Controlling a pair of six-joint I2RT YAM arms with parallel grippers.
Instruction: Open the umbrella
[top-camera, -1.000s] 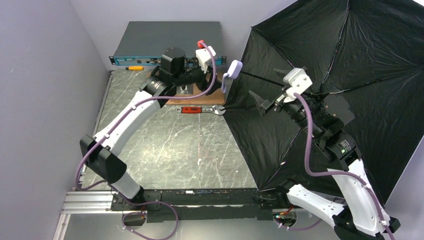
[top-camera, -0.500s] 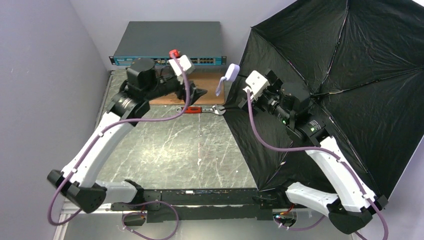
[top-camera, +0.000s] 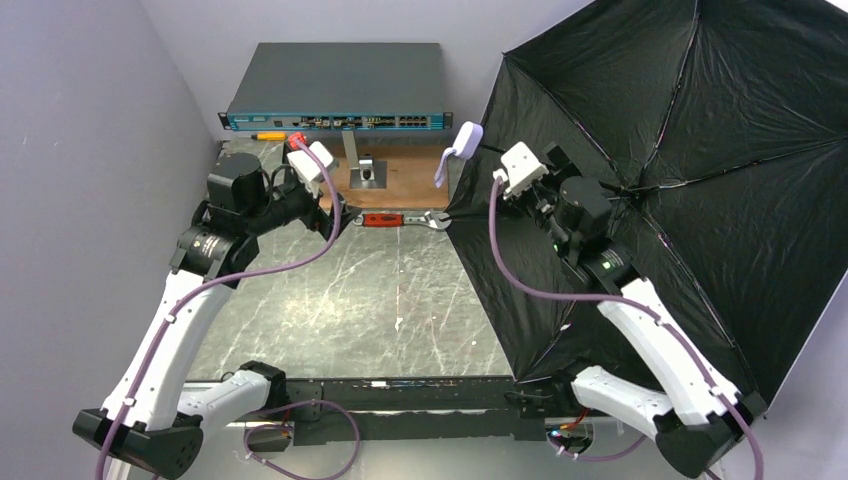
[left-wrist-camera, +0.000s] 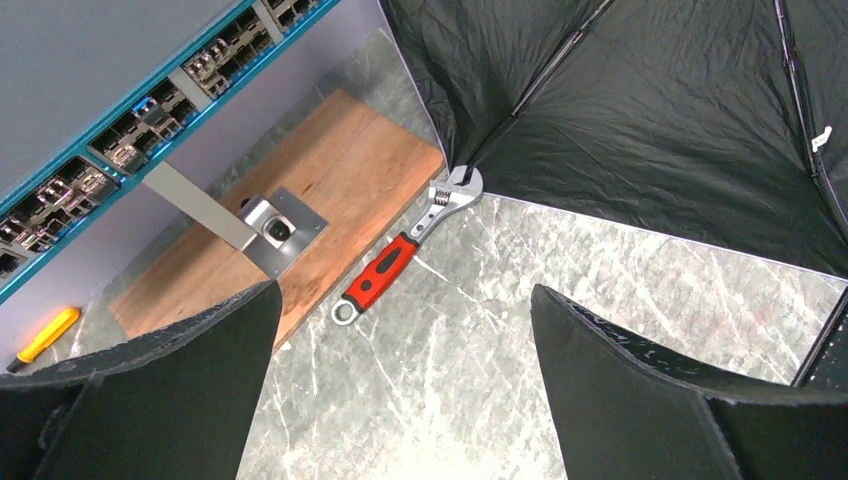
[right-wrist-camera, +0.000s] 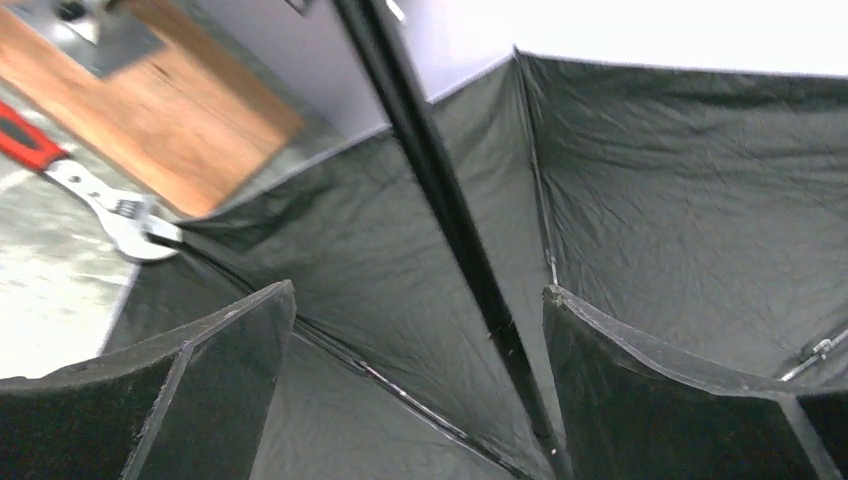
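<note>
The umbrella (top-camera: 700, 150) stands open at the right, its black lining and ribs facing me and its lower edge resting on the table. Its thin black shaft (right-wrist-camera: 440, 200) runs out to the lilac knob handle (top-camera: 462, 140). My right gripper (top-camera: 528, 195) is open astride the shaft; in the right wrist view the shaft passes between the fingers of the right gripper (right-wrist-camera: 416, 290), nearer the right one, untouched. My left gripper (top-camera: 325, 212) is open with nothing in it, left of the handle and apart from it. The left wrist view has the left gripper (left-wrist-camera: 402, 290) above bare table.
A red-handled wrench (top-camera: 400, 218) lies by the umbrella's edge, in front of a wooden board (top-camera: 400, 165) with a metal bracket (top-camera: 366, 172). A network switch (top-camera: 340, 85) stands at the back, a yellow screwdriver (top-camera: 268, 135) before it. A wall borders the left side.
My left gripper has opened wider and drawn back left and nearer, away from the handle. My right arm has swung down to the shaft nearer the handle. The umbrella stays open.
</note>
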